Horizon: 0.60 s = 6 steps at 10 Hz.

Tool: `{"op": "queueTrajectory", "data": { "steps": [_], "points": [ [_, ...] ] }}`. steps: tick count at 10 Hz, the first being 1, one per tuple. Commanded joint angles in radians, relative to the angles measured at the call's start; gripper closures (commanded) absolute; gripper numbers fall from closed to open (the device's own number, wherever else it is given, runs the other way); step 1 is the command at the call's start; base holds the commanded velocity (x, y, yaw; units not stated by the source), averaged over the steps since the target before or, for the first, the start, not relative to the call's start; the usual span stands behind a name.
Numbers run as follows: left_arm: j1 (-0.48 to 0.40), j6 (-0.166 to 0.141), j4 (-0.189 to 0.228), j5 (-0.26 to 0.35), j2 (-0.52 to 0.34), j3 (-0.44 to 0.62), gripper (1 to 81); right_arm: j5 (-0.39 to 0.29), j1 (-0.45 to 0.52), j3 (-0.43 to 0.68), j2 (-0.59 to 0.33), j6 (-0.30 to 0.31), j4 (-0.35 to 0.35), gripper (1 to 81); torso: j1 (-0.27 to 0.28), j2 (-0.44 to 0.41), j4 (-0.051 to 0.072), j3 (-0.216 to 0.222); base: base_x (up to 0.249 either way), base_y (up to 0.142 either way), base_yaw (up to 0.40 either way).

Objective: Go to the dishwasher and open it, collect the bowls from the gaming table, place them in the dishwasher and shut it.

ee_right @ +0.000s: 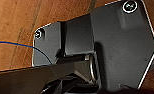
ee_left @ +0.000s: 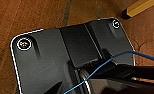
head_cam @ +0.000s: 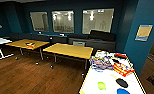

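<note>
1. The lime green bowl (head_cam: 101, 85) sits on the white surface (head_cam: 93, 82) at the lower right of the head view. The bright blue bowl (head_cam: 123, 91) lies just beside it toward the near edge, cut off by the frame.

2. Both bowls look like small plastic pieces. I judge them light, stiff, unlikely to break, and fairly slick on the smooth top.

3. The rim seems the best place to take hold, one finger inside the wall and one outside. A pinch across the whole bowl could make it squirt away.

4. A dark oval object (head_cam: 122, 82) lies between the bowls and the colourful packets (head_cam: 122, 69) farther along the surface. It is close enough that a reach could nudge it.

5. Both arms appear hung low. Each wrist view looks down past the robot's own dark plate onto the wooden floor (ee_left: 30, 17).

6. A yellowish-edged corner (ee_left: 140, 7) pokes into the left wrist view. A thin blue cable (ee_left: 118, 58) crosses the plate.

7. I cannot tell whether either end effector is released or clenched.

8. Two light wooden tables (head_cam: 68, 50) and dark sofas (head_cam: 93, 40) stand well apart across the room.
</note>
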Motion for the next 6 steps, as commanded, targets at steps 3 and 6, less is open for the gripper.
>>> {"op": "queueTrajectory", "data": {
  "steps": [3, 6],
  "points": [
    [-0.039, 0.0, -0.002, 0.047, 0.003, 0.006, 1.0, -0.053, 0.042, 0.005, -0.008, -0.002, -0.01, 1.0, 0.0, 0.0, 0.0, 0.0, 0.0, 0.0, 0.0],
    [-0.039, 0.0, 0.001, 0.047, 0.001, 0.006, 1.0, -0.053, 0.04, 0.003, -0.008, -0.002, -0.01, 1.0, -0.001, 0.0, 0.0, 0.0, 0.0, 0.0, 0.0]
  ]
}}
